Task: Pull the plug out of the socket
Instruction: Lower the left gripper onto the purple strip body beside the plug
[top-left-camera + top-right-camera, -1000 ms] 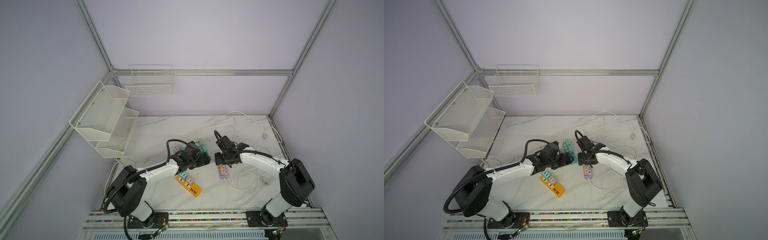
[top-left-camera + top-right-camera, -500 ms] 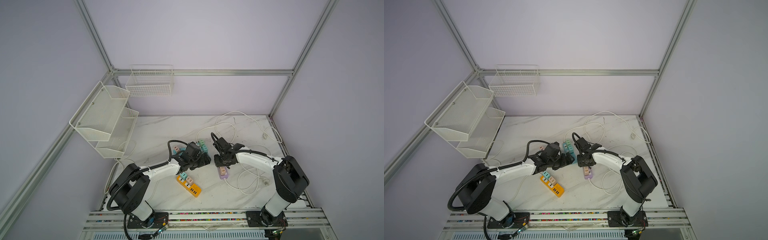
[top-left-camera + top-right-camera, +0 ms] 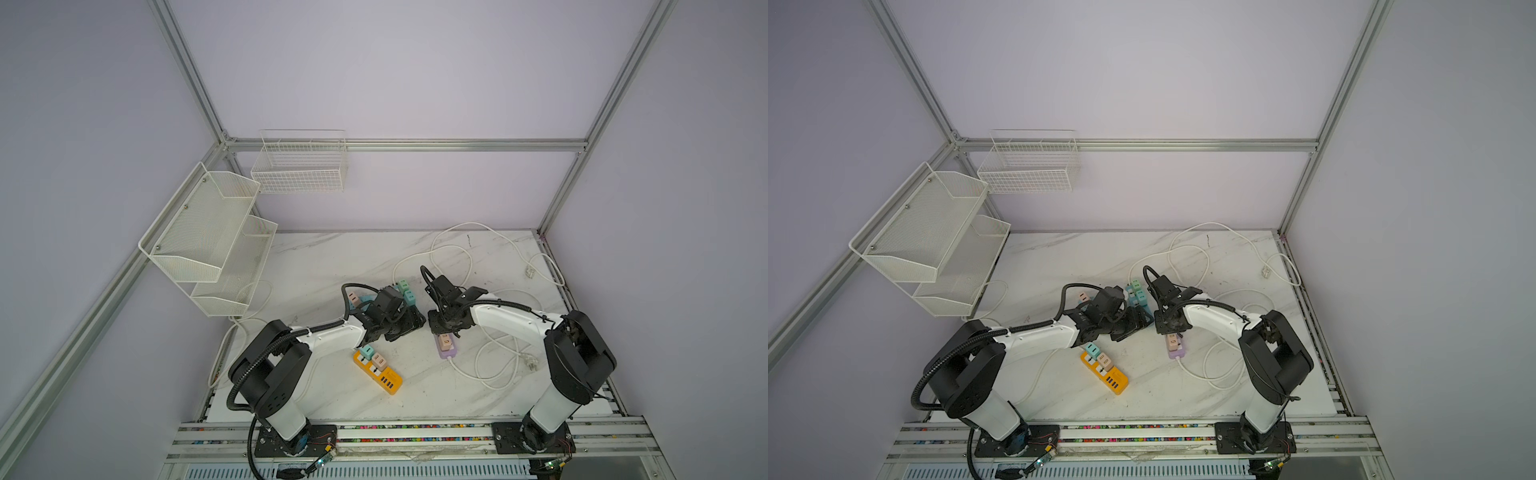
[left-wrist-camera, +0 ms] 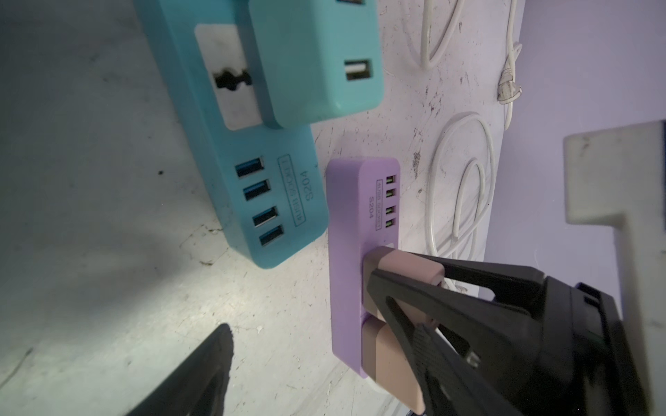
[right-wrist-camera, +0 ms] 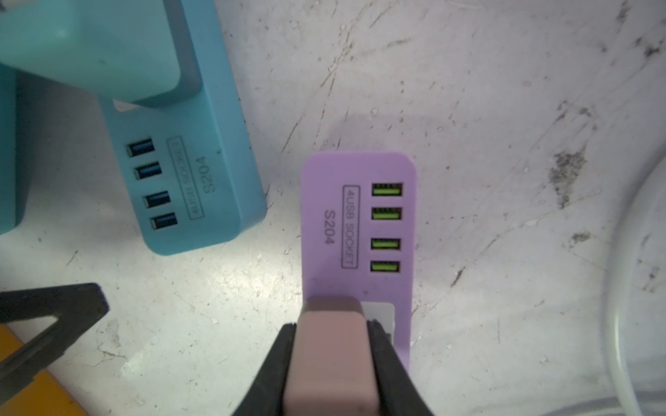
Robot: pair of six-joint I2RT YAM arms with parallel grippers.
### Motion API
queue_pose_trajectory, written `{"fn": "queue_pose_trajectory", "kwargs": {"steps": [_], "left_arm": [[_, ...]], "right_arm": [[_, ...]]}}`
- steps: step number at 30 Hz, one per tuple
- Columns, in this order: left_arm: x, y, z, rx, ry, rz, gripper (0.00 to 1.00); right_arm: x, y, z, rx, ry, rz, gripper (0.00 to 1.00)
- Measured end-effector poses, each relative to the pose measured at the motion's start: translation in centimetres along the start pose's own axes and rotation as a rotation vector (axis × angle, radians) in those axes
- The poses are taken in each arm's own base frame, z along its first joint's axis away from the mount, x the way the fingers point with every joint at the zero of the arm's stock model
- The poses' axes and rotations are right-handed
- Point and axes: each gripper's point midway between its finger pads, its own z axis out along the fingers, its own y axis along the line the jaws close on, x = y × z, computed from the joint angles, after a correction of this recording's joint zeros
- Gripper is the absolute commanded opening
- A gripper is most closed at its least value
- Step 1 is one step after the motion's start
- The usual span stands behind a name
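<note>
Change: my right claw has just pinched shut on the pink plug; pulling comes next.
Plug: between the claw's fingers, seated in the purple socket strip below.
Left claw: nearby; spread wide.
Around: second pink plug just on the near side of the claw, teal strip beside; the unpinned purple strip may lift.

On the white marble tabletop I saw the purple plastic power strip just right of the teal plastic power strip, the orange plastic power strip front-left.
</note>
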Motion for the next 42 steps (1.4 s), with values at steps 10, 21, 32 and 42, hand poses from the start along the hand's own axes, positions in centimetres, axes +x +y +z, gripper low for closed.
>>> {"fn": "queue_pose_trajectory", "kwargs": {"steps": [10, 21, 32, 42], "left_arm": [[1.5, -1.2, 2.7, 0.046, 0.055, -0.036, 0.66], [1.2, -2.1, 4.5, 0.061, 0.056, -0.054, 0.53], [1.3, -1.6, 6.2, 0.043, 0.069, -0.071, 0.40], [1.6, -1.4, 6.5, 0.034, 0.081, -0.072, 0.37]], "right_arm": [[1.4, -0.5, -0.5, -0.008, 0.015, 0.000, 0.22], [2.3, -0.4, -1.1, -0.039, 0.025, -0.001, 0.22], [2.4, -0.2, -1.1, -0.052, 0.033, -0.005, 0.21], [2.4, -0.2, -1.1, -0.053, 0.033, -0.005, 0.21]]}}
